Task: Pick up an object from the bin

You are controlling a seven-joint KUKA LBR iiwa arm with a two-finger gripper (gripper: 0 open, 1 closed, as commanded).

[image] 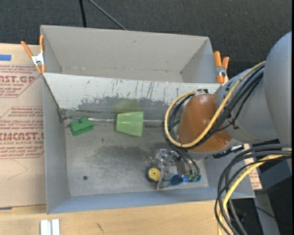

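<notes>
The arm enters from 3 o'clock, and its orange wrist cover [201,124] sits above the bin's right side, ringed by yellow and black cables [172,116]. The pincer [170,168] is down at the floor of the grey bin [103,168], at about 4 o'clock from the floor's centre, close to the near wall. Its degree of opening cannot be determined, nor whether it has hold of anything. 2 small things lie right at it: a yellow round piece [153,174] at its 8 o'clock side and a blue piece [176,180] at its 5 o'clock side; contact with either cannot be confirmed. A light green cup [130,123] lies on its side at 12 o'clock of the floor, against the back slope. A small dark green block [81,127] lies at 10 o'clock, well apart from the pincer.
</notes>
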